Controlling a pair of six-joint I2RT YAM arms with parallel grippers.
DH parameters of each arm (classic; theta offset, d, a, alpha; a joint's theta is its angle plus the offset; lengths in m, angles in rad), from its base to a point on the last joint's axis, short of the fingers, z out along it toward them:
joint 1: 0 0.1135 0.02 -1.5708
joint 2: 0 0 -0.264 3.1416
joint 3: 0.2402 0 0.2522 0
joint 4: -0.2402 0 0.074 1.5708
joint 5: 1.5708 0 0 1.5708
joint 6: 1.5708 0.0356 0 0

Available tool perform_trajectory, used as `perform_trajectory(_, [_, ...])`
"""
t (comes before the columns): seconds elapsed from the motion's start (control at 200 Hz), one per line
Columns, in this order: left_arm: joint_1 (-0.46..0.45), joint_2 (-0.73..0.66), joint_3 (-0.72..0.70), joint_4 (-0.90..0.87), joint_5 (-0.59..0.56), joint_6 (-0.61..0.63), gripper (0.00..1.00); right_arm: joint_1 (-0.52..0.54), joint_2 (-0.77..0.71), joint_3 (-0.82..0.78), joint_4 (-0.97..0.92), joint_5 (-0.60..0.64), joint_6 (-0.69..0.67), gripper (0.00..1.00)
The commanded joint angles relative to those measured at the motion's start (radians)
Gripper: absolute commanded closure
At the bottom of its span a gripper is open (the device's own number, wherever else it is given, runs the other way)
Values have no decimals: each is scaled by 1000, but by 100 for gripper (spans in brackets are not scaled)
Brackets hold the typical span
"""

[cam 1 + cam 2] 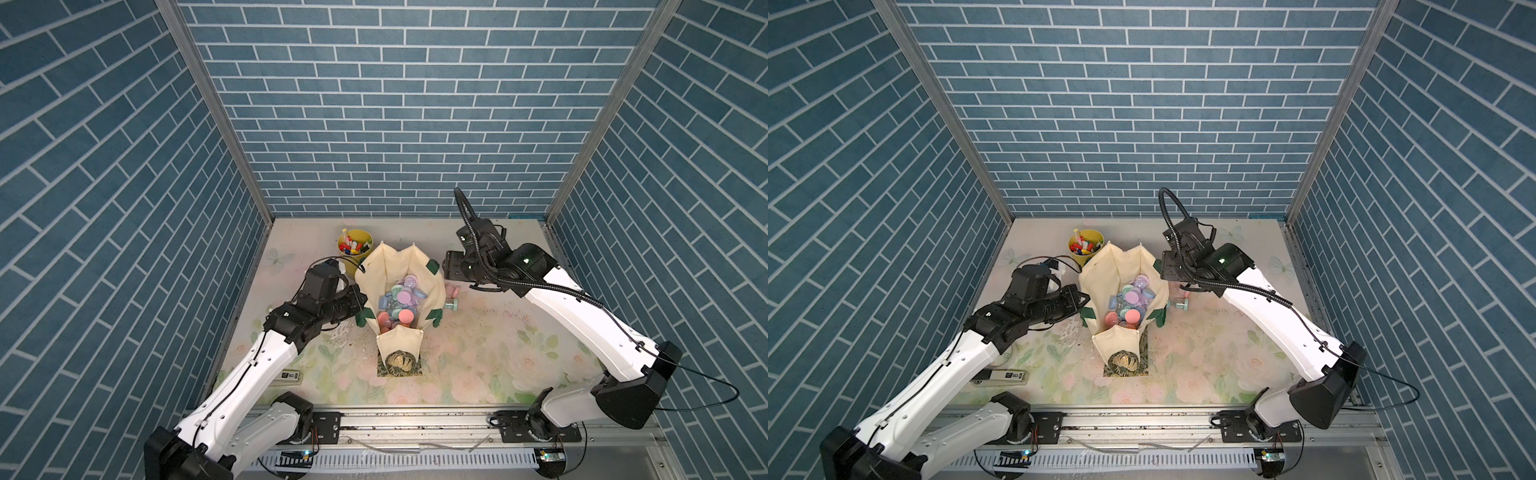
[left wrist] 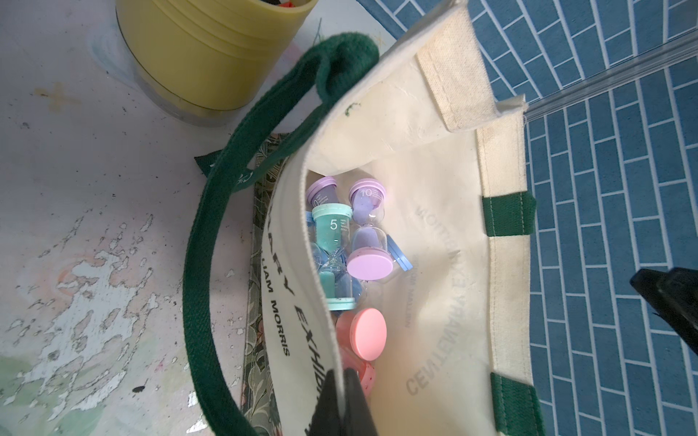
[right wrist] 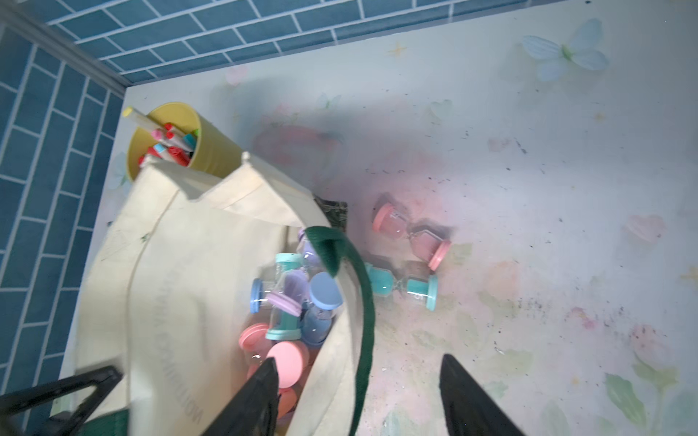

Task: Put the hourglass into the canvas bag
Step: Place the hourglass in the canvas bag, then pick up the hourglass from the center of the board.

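Right wrist view shows two hourglasses still outside. A teal hourglass and a pink hourglass lie on their sides on the table, just beside each other and just beside the bag. The bag's mouth stands open over a pile of hourglasses already inside. The right gripper hangs above the bag's rim, jaws apart and empty. The left gripper is pinched shut on the rim of the opposite bag wall, holding the mouth wide. I judge this to be the gap between a drop and a fresh pick. Next the right gripper needs to swing out over the table, come down across one hourglass and close. The teal one looks tight: a green strap crosses one end of it in this view, and the pink one crowds its other side. Beyond them the table is bare, with open room. The cup sits behind the bag, out of the way.
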Motion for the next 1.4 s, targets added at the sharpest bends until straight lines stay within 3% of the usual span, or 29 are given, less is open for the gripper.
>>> perform_trajectory(0.0, [-4,-10,11,14,-7,21,100,-38,-40,-67,-19,-3,-15,33])
perform_trajectory(0.295, [-5,-4,27,10,-7,20,100,-133,-106,-276,106,-111,-63,32])
perform_trajectory(0.59, [-4,-6,43,-5,-11,28,100,-241,7,-316,163,-269,-155,30])
perform_trajectory(0.945, [-5,-6,45,-9,-15,33,100,-251,203,-203,149,-331,-251,30])
perform_trajectory(1.395, [-4,1,40,-2,-15,35,100,-288,483,56,20,-368,-401,29])
